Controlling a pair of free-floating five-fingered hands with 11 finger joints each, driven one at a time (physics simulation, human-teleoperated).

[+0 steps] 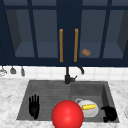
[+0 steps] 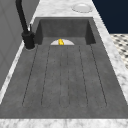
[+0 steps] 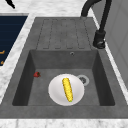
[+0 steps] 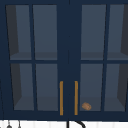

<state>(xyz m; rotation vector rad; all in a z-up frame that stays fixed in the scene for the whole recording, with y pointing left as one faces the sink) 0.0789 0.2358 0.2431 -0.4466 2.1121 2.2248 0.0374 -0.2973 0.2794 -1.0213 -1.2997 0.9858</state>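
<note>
Left hand: the left hand (image 1: 34,106) hangs over the ribbed drainboard (image 1: 47,95) at the sink's left, fingers straight and pointing up, palm spread, holding nothing.
Right hand: the right hand (image 1: 109,113) sits at the front right corner of the basin (image 1: 105,92), fingers curled downward; whether they close on anything cannot be told.
Nearest to right hand: a white plate (image 1: 93,112) lies in the basin just beside the right hand, apart from it.
On the plate: 1 yellow corn cob (image 1: 89,107) lies along the plate's middle; the right side view shows it (image 3: 67,89) lengthwise on the plate (image 3: 56,92).
Red ball: a large red ball (image 1: 67,114) shows in front of the sink's front edge, between the 2 hands.
Faucet: a black faucet (image 1: 68,75) stands behind the sink.
Cabinet: a dark blue glass-door cabinet (image 4: 67,50) with 2 orange handles (image 4: 61,97); a brown lump (image 4: 86,106) lies on its lower right shelf.
</note>
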